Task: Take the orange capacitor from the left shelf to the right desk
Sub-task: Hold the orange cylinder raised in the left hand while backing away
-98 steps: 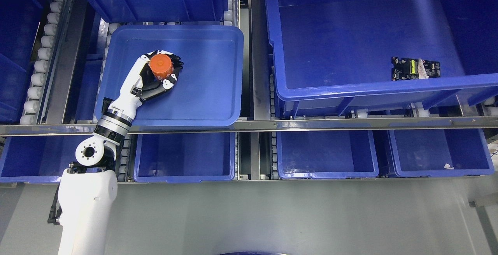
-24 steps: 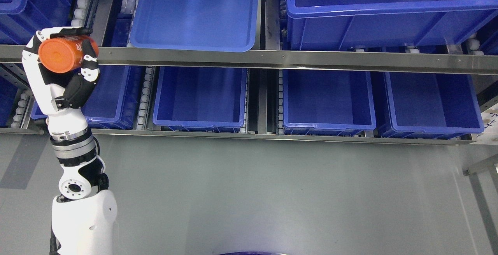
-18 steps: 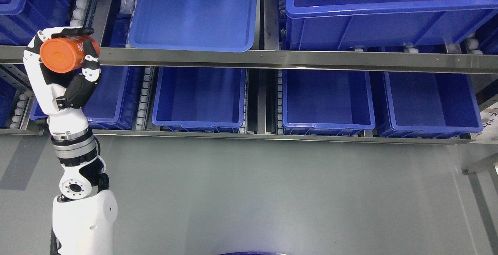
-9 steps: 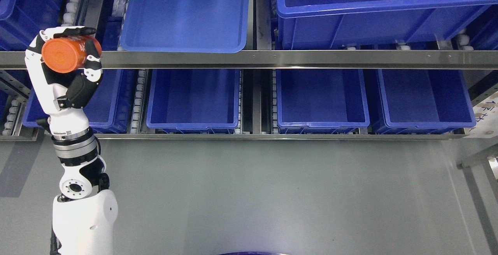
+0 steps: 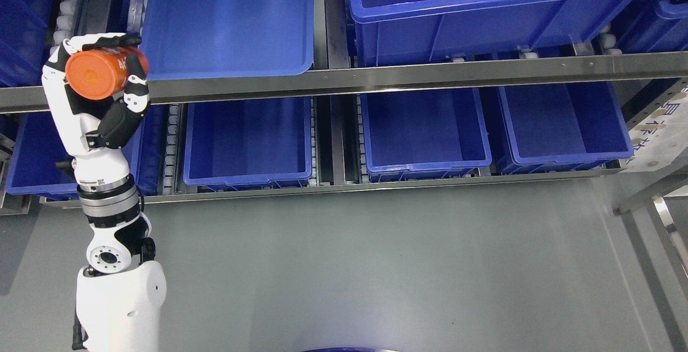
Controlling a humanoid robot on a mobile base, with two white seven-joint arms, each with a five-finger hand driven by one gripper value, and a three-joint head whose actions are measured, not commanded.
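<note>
We face the shelf [image 5: 376,75], its steel front rail running across the upper frame, blue bins [image 5: 424,126] on the lower level. A shallow blue tray [image 5: 231,24] sits at the upper level's left, nothing visible in it. Our left hand [image 5: 99,94] is raised before the rail's left end, fingers wrapped round the orange capacitor [image 5: 99,74], clear of the tray. Pick done, we judge; carry and placing remain. No counter in view yet.
</note>
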